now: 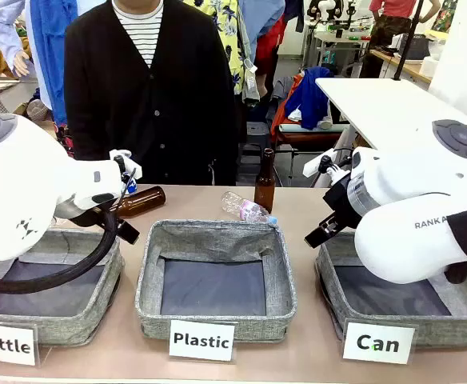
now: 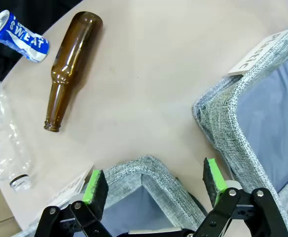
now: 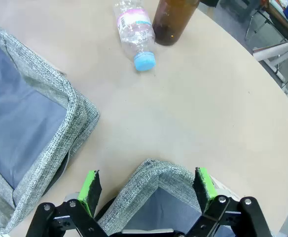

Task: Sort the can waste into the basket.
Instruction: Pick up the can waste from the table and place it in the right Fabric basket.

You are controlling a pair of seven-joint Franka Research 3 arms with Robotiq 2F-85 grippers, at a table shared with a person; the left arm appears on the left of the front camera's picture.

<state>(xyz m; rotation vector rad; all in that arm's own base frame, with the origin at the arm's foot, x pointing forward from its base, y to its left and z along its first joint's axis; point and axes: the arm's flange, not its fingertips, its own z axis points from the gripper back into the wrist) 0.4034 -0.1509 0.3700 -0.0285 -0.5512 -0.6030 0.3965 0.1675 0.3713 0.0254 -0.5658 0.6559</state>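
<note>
A blue-and-white can lies on its side on the table, far ahead of my left gripper and beside a brown bottle. That gripper is open, hovering over a corner of the basket carded "Bottle". The black-and-silver can is out of view. At the right stands the grey basket carded "Can", with nothing showing inside. My right gripper is open above its far left corner and shows in the front view.
A brown bottle lies near the can, and another stands mid-table. Clear plastic bottles lie about. The "Plastic" basket sits in the middle. A person stands at the far side.
</note>
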